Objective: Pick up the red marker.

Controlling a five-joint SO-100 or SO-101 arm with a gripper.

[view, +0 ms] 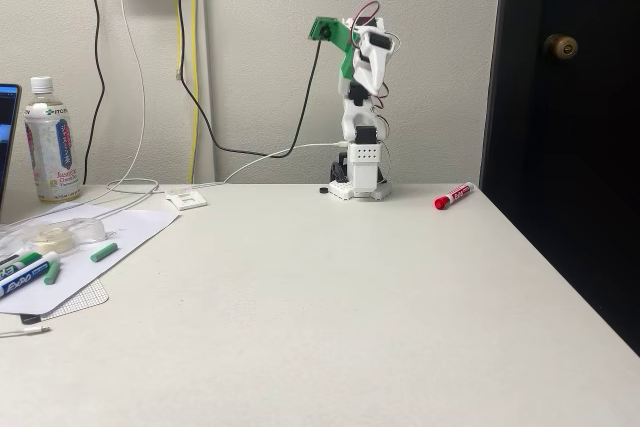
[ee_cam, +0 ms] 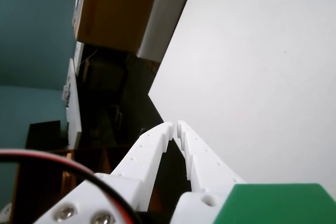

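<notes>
The red marker point(view: 452, 196) lies on the white table point(view: 320, 327) at the back right, near the table's right edge, with its red cap pointing toward the front left. My arm point(view: 362, 107) stands folded upright on its base at the back centre, just left of the marker and clear of it. In the wrist view my gripper point(ee_cam: 175, 127) is shut, its white fingers point(ee_cam: 149, 148) meeting at the tips with nothing between them. It points out past the table's edge.
At the left lie green- and blue-capped markers point(view: 28, 272) on a sheet of paper point(view: 120, 237), with a tape roll and a water bottle point(view: 50, 142) nearby. Cables hang down the wall. A dark door point(view: 565, 97) stands at the right.
</notes>
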